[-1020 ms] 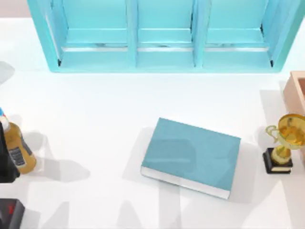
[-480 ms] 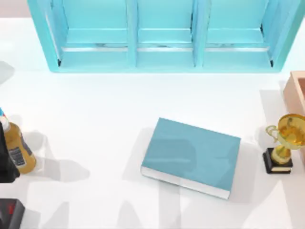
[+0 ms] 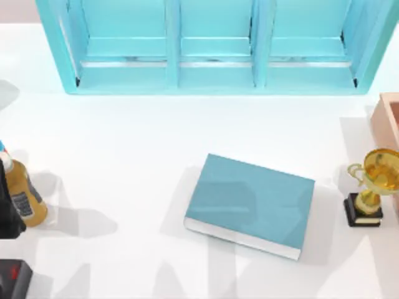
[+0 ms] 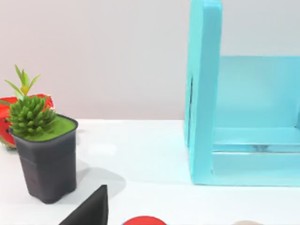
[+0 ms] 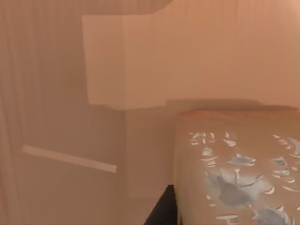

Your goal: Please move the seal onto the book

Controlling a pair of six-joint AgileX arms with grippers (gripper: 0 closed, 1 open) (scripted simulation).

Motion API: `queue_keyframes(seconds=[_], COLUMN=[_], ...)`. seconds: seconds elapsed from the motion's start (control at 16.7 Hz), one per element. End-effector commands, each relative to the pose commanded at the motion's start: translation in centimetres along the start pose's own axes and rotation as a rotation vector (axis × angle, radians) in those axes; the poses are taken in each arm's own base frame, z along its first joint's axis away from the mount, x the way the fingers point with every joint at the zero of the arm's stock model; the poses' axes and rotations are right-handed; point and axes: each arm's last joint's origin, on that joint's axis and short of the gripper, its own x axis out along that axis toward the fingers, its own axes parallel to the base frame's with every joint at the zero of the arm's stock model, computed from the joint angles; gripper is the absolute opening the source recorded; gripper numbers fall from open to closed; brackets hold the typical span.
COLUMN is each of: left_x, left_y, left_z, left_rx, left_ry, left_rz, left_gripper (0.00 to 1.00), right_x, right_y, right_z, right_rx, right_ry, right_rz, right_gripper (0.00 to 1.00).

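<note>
Nothing is shifting since a second ago: the book (image 3: 250, 204) is lying bare, the seal (image 5: 239, 168) filling the right wrist view, finger state impossible to tell.

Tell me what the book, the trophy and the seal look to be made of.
Book: matte teal cover, likely card or cloth, with pale paper-like page edges. Trophy: shiny gold cup, probably metal, on a glossy black base. Seal: tan block, maybe stone or wood, matte with pale chipped-looking marks; material uncertain.
</note>
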Motion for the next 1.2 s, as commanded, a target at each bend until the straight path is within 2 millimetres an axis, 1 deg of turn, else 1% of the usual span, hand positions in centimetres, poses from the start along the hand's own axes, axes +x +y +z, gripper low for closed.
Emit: queue_keyframes(seconds=[0.12, 0.24, 0.36, 0.48, 0.6, 0.72, 0.9, 1.02, 1.08, 1.2], left_x=[0.0, 0.0, 0.0, 0.0, 0.0, 0.0, 0.0, 0.0, 0.0, 0.0], left_y=[0.0, 0.0, 0.0, 0.0, 0.0, 0.0, 0.0, 0.0, 0.0, 0.0], left_z=[0.0, 0.0, 0.0, 0.0, 0.0, 0.0, 0.0, 0.0, 0.0, 0.0], left_rx=[0.0, 0.0, 0.0, 0.0, 0.0, 0.0, 0.0, 0.0, 0.0, 0.0], left_ry=[0.0, 0.0, 0.0, 0.0, 0.0, 0.0, 0.0, 0.0, 0.0, 0.0], left_rz=[0.0, 0.0, 0.0, 0.0, 0.0, 0.0, 0.0, 0.0, 0.0, 0.0], left_gripper=[1.0, 1.0, 1.0, 1.0, 1.0, 1.0, 1.0, 1.0, 1.0, 1.0], right_x=[-0.1, -0.8, -2.4, -4.6, -7.2, -9.6, -12.7, -14.2, -14.7, -15.1], right_y=[0.0, -0.2, -0.1, 0.7, 2.7, 5.6, 10.8, 13.4, 14.3, 15.0], right_z=[0.0, 0.6, 1.7, 3.0, 4.0, 4.1, 2.7, 1.3, 0.7, 0.1], right_rx=[0.003, 0.039, 0.104, 0.174, 0.216, 0.205, 0.12, 0.05, 0.024, 0.001], right_ry=[-0.003, -0.018, -0.05, -0.086, -0.104, -0.093, -0.049, -0.02, -0.011, -0.002], right_rz=[-0.001, 0.004, 0.011, 0.022, 0.034, 0.039, 0.028, 0.012, 0.006, -0.001], right_gripper=[0.0, 0.0, 0.0, 0.0, 0.0, 0.0, 0.0, 0.0, 0.0, 0.0])
